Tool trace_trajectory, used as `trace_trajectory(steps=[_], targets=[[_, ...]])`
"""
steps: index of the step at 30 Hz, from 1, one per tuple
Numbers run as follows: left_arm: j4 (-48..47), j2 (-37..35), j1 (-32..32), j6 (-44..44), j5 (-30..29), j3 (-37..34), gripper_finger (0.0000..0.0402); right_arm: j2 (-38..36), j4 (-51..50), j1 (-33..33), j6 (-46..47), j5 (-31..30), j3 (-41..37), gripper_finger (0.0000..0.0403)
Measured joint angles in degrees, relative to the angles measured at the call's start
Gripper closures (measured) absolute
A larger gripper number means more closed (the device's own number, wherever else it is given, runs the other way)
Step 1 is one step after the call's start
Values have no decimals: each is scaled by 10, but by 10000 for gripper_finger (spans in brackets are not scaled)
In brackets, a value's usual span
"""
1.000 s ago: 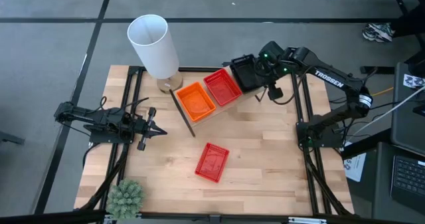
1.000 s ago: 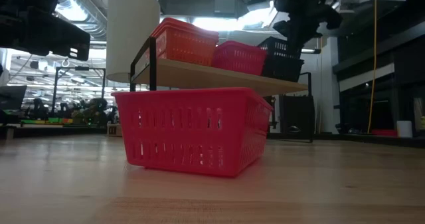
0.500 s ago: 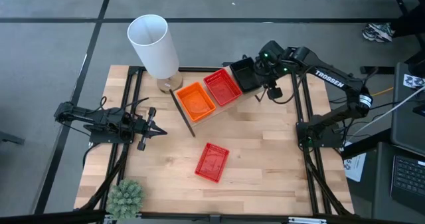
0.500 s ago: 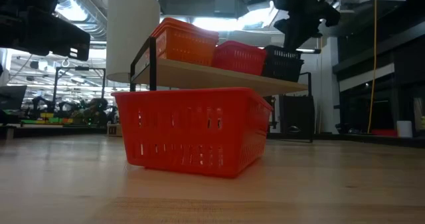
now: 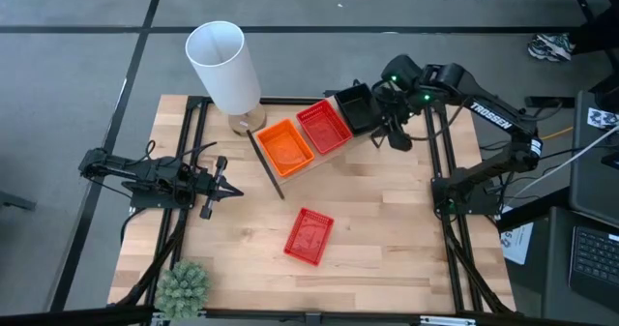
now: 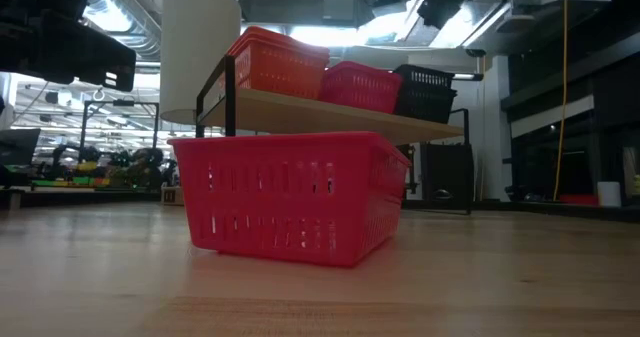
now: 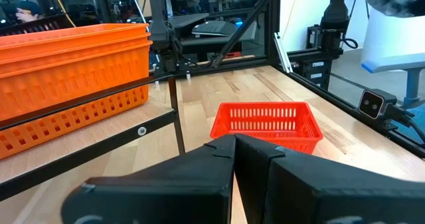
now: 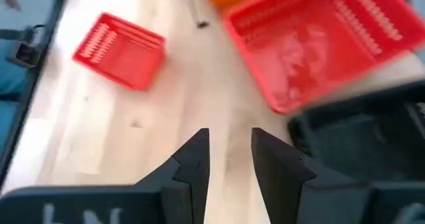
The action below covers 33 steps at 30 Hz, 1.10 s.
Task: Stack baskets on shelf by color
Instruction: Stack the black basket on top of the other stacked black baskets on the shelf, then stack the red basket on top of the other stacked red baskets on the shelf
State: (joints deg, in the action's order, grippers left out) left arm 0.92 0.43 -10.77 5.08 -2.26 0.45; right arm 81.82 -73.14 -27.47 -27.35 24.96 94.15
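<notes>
My right tool [image 5: 390,133] hung released at three o'clock of the black basket [image 5: 354,107] on the shelf [image 6: 330,110]; my left tool [image 5: 224,189] was clenched.

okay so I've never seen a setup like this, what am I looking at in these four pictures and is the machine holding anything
It is a robot with two dark arms at a wooden table. One picture looks straight down, one looks level across the table top, and two come from cameras on the arms' wrists.

A small shelf carries orange, red and black baskets. A loose red basket lies on the table, beside a white cylinder and a plant.

The right tool, open, hangs by the black basket. The left tool is shut. Neither holds anything.
</notes>
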Motion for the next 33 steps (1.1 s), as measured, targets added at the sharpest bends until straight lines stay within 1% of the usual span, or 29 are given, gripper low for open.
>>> trace_trajectory(steps=[1, 2, 4, 6, 8, 10, 12, 16, 19, 24, 27, 29, 31, 33], targets=[[0, 0, 0, 0, 0, 0, 401, 0, 1, 7, -1, 0, 0, 292], [0, 0, 0, 0, 0, 0, 401, 0, 6, 15, -2, -16, -1, 292], [0, 0, 0, 0, 0, 0, 401, 1, 43, 29, 8, -87, -13, 295], [0, 0, 0, 0, 0, 0, 401, 2, 87, 36, 36, -183, -34, 300], [0, 0, 0, 0, 0, 0, 401, 2, 139, 38, 64, -265, -63, 304], [0, 0, 0, 0, 0, 0, 401, 2, 176, 39, 84, -323, -97, 307], [0, 0, 0, 0, 0, 0, 401, 3, 194, 40, 91, -353, -125, 308], [0, 0, 0, 0, 0, 0, 401, 2, 220, 42, 99, -357, -165, 308], [0, 0, 0, 0, 0, 0, 401, 2, 226, 42, 108, -359, -174, 309], [0, 0, 0, 0, 0, 0, 401, 2, 229, 42, 122, -359, -160, 309], [0, 0, 0, 0, 0, 0, 401, 2, 222, 53, 162, -348, -140, 309], [0, 0, 0, 0, 0, 0, 401, 2, 215, 70, 197, -308, -125, 309], [0, 0, 0, 0, 0, 0, 401, 2, 216, 95, 230, -242, -115, 309], [0, 0, 0, 0, 0, 0, 401, 2, 219, 127, 263, -160, -114, 309]])
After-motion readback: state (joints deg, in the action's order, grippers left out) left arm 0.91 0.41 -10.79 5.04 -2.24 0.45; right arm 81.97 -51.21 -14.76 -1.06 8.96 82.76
